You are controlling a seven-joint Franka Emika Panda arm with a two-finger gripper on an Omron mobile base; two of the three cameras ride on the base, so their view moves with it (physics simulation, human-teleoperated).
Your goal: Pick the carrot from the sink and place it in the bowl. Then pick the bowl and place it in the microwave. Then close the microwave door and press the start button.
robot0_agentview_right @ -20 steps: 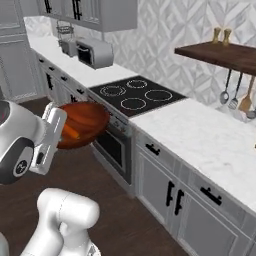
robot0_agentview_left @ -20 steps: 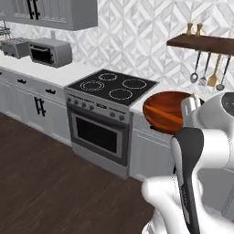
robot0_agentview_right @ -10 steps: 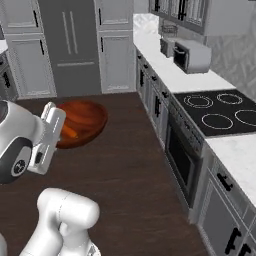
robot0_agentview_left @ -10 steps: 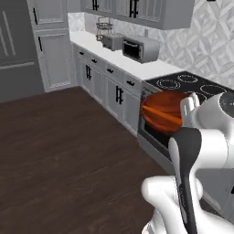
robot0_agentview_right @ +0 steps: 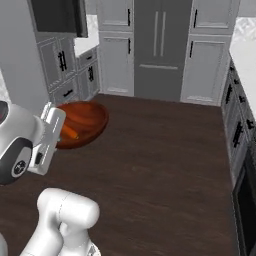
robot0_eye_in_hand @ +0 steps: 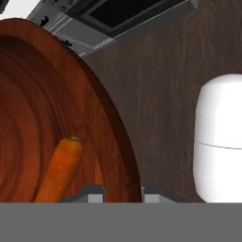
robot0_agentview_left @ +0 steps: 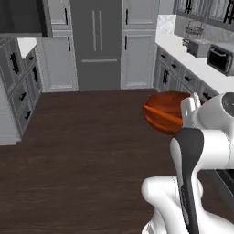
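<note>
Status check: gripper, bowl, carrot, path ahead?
Gripper shut on rim of glossy reddish-brown wooden bowl, held above the dark wood floor. Slim orange carrot lying inside. Nothing in the way.

A: State the floor type.
B: Dark brown wood-plank floor (robot0_agentview_left: pixel 82 151), open across the middle of the room.

A: What stands at the far wall?
B: A tall dark grey double-door refrigerator (robot0_agentview_left: pixel 97 43) with two vertical handles, set between light grey panelled cabinets (robot0_agentview_left: pixel 139 57).

A: And along the right side in the left base view?
B: A white countertop (robot0_agentview_left: pixel 194 61) over grey drawers with black handles. On it stand a toaster (robot0_agentview_left: pixel 199 45) and, just beside it, a small toaster oven (robot0_agentview_left: pixel 222 58).

A: In the right base view?
B: Grey base cabinets (robot0_agentview_right: pixel 62 70) at left; a dark oven front (robot0_agentview_right: pixel 246 200) at the right edge.
</note>
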